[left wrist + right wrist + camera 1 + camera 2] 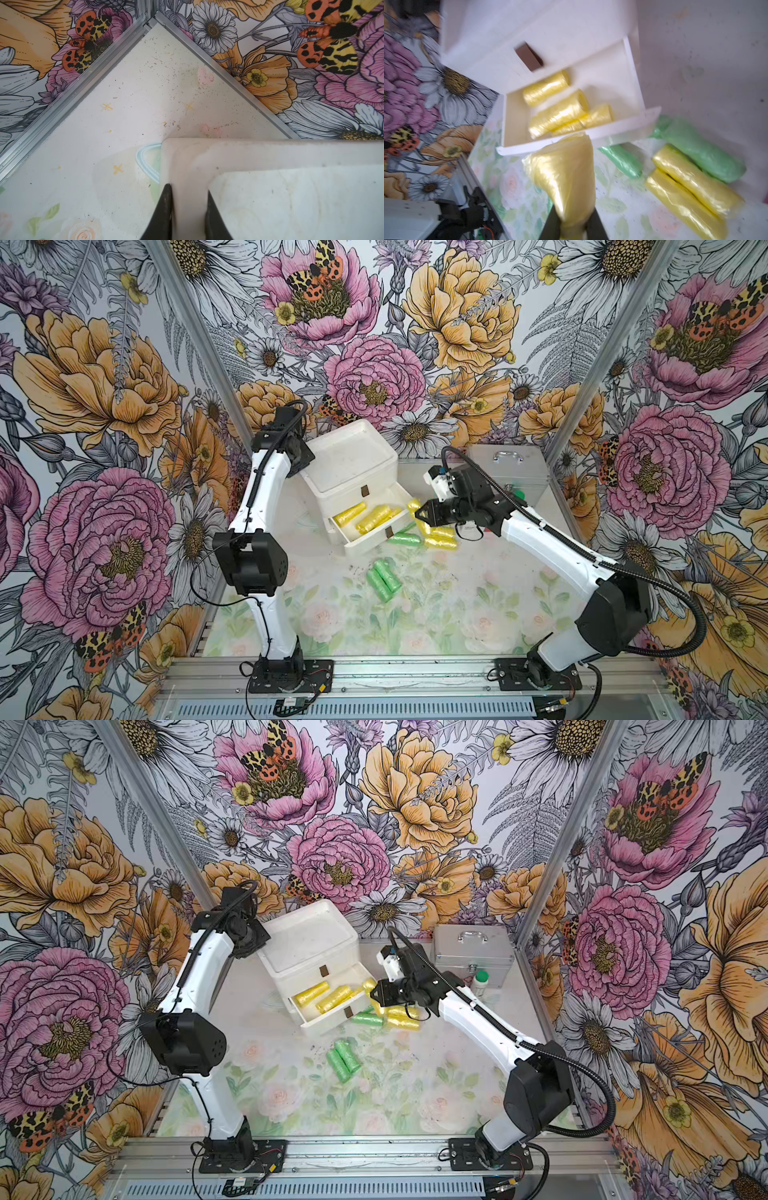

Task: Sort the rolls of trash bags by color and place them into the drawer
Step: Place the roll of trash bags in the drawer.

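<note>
1. Jaws of the right gripper [572,207] are clamped on one held yellow roll [564,166] at the bottom centre of the right wrist view; the roll juts forward past the fingertips, its far end toward the drawer front.
2. The drawer [365,541] stands pulled out at the centre of both top views; stored yellow rolls [368,516] lie inside it.
3. Just right of the drawer in a top view, two loose yellow rolls [440,537] lie side by side, touching, on the worktop [457,601]; nearby green rolls [401,538] lie beside them; two grouped green rolls [384,576] lie lower, near the frame's centre.
4. The left gripper [188,190], at the bottom centre of the left wrist view, is closed tight astride the top rim of the white drawer unit [270,153].
</note>
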### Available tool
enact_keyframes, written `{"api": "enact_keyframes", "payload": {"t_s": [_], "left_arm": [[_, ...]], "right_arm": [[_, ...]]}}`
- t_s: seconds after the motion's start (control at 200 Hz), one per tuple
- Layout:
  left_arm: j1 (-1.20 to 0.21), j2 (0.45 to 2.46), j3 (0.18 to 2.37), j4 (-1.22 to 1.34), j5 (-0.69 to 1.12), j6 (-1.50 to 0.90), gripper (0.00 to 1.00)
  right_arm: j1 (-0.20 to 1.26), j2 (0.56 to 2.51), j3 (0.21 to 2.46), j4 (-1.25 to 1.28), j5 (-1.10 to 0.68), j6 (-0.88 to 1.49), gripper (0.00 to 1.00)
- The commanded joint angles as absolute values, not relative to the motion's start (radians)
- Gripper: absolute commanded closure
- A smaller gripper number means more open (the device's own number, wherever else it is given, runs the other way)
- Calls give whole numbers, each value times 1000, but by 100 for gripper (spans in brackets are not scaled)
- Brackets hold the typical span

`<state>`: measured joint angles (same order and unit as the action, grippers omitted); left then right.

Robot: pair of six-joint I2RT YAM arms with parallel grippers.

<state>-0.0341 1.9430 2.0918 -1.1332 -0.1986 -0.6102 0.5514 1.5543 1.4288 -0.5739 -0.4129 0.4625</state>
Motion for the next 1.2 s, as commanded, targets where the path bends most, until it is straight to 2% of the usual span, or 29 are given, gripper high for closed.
{"api": "enact_keyframes", "payload": {"t_s": [0.0, 0.115, 0.31, 0.425, 0.525, 0.836, 1.196], "left_arm": [[-55, 2027, 2016, -1153, 134, -762, 100], [-58, 2029, 2012, -1151, 132, -765, 100], [-63, 2033, 2021, -1152, 132, -766, 100], [-63, 2036, 2024, -1151, 133, -765, 100], [-63, 2039, 2028, -1153, 133, -764, 100], [-58, 2050, 2028, -1152, 134, -760, 100], [-58, 2059, 2027, -1151, 137, -759, 100]], "right_arm": [[560, 1587, 1514, -554, -471, 665, 83], [560, 1646, 1547, -410, -530, 844, 83], [571, 1746, 1519, 73, -599, 1235, 83], [576, 1822, 1448, 446, -557, 1544, 84], [595, 1881, 1427, 600, -501, 1686, 85], [700, 1853, 1350, 504, -283, 1687, 89], [785, 1828, 1290, 362, -132, 1699, 88]]}}
